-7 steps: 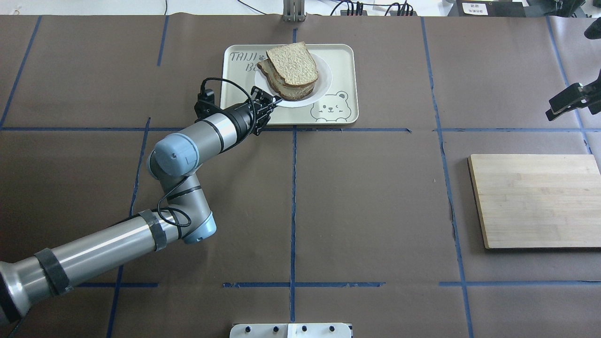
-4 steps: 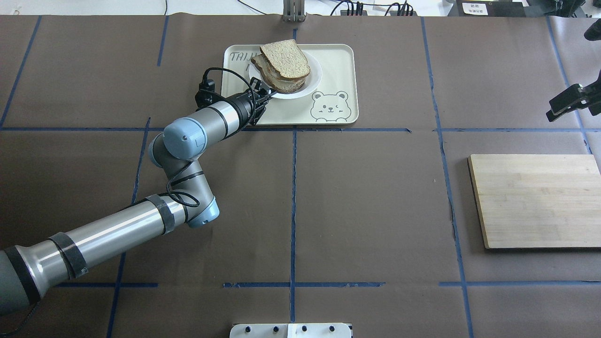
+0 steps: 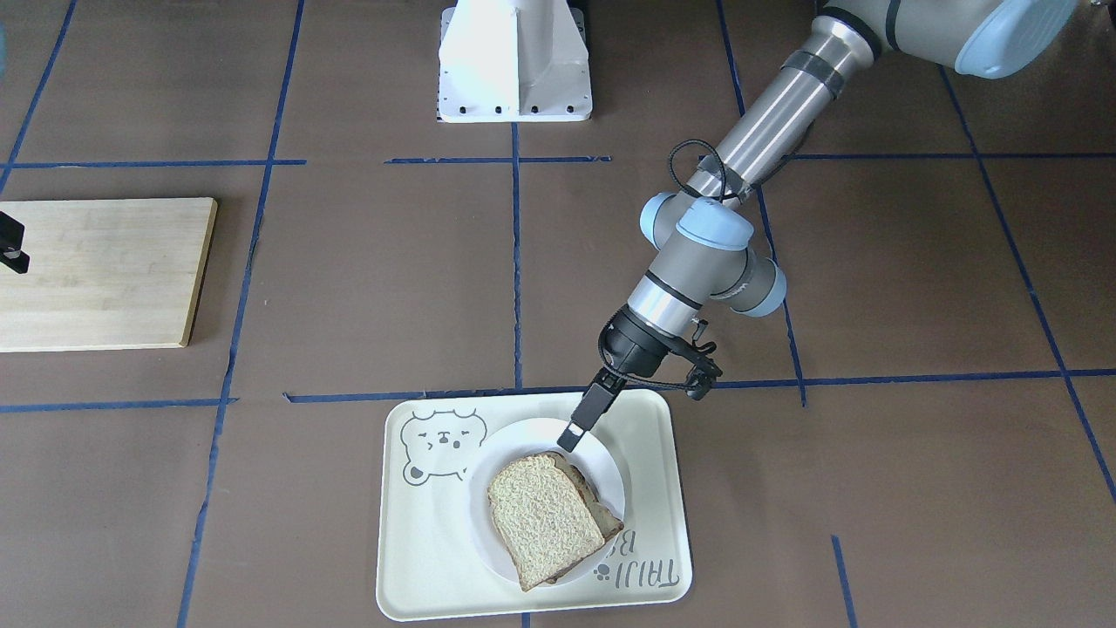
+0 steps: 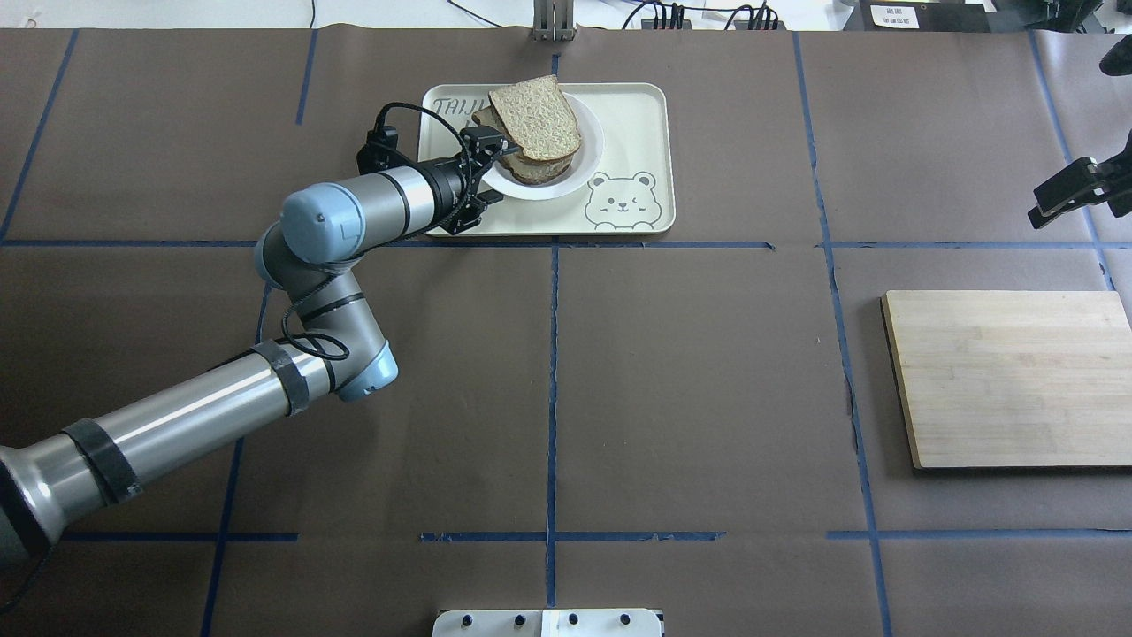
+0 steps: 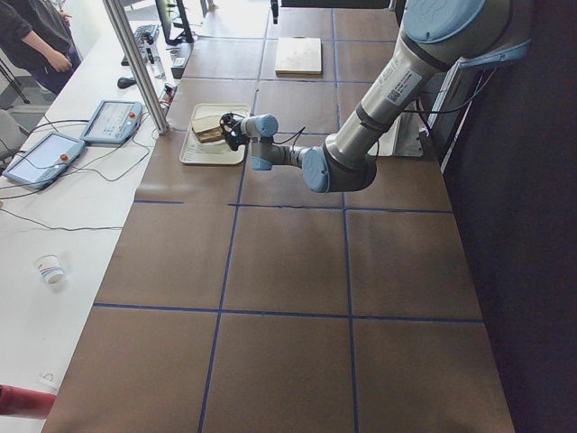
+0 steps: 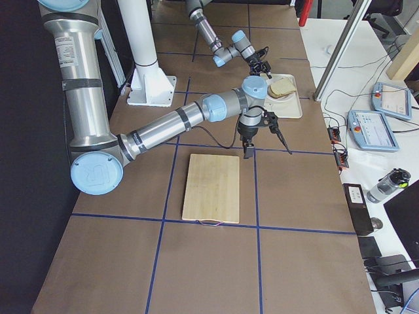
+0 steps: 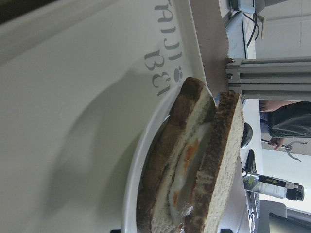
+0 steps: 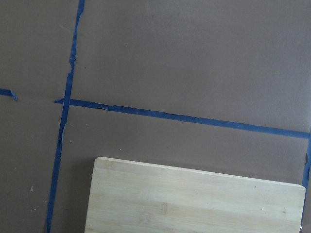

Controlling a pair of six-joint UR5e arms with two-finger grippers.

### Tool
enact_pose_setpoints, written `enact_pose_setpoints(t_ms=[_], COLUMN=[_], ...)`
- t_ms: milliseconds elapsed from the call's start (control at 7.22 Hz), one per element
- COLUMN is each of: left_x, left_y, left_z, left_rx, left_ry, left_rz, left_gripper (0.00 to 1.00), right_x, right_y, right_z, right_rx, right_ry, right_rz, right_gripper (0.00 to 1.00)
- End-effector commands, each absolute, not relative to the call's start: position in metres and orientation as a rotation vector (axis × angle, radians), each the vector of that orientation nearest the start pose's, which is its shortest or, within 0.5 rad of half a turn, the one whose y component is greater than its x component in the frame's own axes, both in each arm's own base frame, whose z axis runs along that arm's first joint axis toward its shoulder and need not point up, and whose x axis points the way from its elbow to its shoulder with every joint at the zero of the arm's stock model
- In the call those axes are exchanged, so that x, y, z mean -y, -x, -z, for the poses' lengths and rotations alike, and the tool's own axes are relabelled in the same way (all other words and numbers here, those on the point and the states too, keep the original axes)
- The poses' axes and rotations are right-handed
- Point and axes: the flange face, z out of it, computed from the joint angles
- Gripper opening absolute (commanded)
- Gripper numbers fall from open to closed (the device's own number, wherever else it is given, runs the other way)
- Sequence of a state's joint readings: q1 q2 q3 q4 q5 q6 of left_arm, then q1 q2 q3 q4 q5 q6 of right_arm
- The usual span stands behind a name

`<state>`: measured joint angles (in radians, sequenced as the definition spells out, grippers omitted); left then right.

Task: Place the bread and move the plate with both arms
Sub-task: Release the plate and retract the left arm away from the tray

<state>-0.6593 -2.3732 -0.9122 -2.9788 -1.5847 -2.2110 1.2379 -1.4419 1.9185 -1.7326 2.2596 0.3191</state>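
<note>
Left arm (image 4: 177,425) reaches across to the cream tray (image 4: 632,115) at the far side of the table. I read the left gripper (image 3: 571,436) as letting go of the plate (image 3: 523,440). From above, one finger shows with its tip over the rim on the arm's side, and the wrist view looks straight along that rim. The plate sits over the tray's lettered end and covers part of the print. The bear drawing (image 4: 623,199) beside it shows whole. There is a broad shadow under the plate in the wrist view, and I cannot tell whether its base touches the tray.

The bread (image 4: 535,119) lies on top of the stack on the plate, speckled face up. It is skewed against the darker slice (image 7: 160,170) beneath, whose crust peeks out toward the robot's left. A fried egg (image 7: 187,165) shows between the two.

Right arm (image 6: 170,127) is well apart from all this. The right gripper (image 6: 267,147) is spread wide with nothing between its fingers. It hovers over bare table just past the far edge of the wooden board (image 4: 1008,380). Its wrist camera sees the board's corner and the blue tape lines (image 8: 184,118).
</note>
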Motion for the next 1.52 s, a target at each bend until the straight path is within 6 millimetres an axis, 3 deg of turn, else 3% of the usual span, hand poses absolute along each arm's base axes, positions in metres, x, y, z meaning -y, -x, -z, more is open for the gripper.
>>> enact_pose_setpoints(t_ms=[0, 277, 416, 554, 693, 831, 1108, 1247, 1386], left_x=[0.584, 0.563, 0.542, 0.528, 0.519, 0.516, 0.527, 0.523, 0.522], left_y=[-0.486, -0.423, -0.393, -0.361, -0.322, -0.276, -0.167, -0.114, -0.076], left_z=[-0.297, -0.274, -0.259, -0.248, -0.250, -0.273, -0.348, -0.401, -0.448], left_rx=[-1.543, -1.297, -1.144, -1.010, -0.884, -0.770, -0.744, -0.724, -0.705], left_ry=[0.023, -0.083, -0.142, -0.189, -0.233, -0.251, -0.195, -0.188, -0.164], left_rz=[0.889, 0.710, 0.605, 0.505, 0.395, 0.280, 0.076, -0.038, -0.087], left_gripper=[1.00, 1.00, 1.00, 1.00, 1.00, 1.00, 1.00, 1.00, 1.00], right_x=[0.517, 0.517, 0.515, 0.516, 0.517, 0.515, 0.497, 0.482, 0.462], right_y=[0.105, 0.102, 0.097, 0.087, 0.072, 0.054, 0.021, 0.004, -0.017], right_z=[-0.450, -0.451, -0.460, -0.460, -0.463, -0.475, -0.507, -0.526, -0.551], right_rx=[0.742, 0.739, 0.735, 0.736, 0.732, 0.729, 0.758, 0.771, 0.765], right_ry=[-0.060, -0.060, -0.050, -0.060, -0.076, -0.086, -0.071, -0.046, -0.044], right_rz=[0.119, 0.115, 0.105, 0.093, 0.096, 0.116, 0.129, 0.097, 0.122], right_gripper=[1.00, 1.00, 1.00, 1.00, 1.00, 1.00, 1.00, 1.00, 1.00])
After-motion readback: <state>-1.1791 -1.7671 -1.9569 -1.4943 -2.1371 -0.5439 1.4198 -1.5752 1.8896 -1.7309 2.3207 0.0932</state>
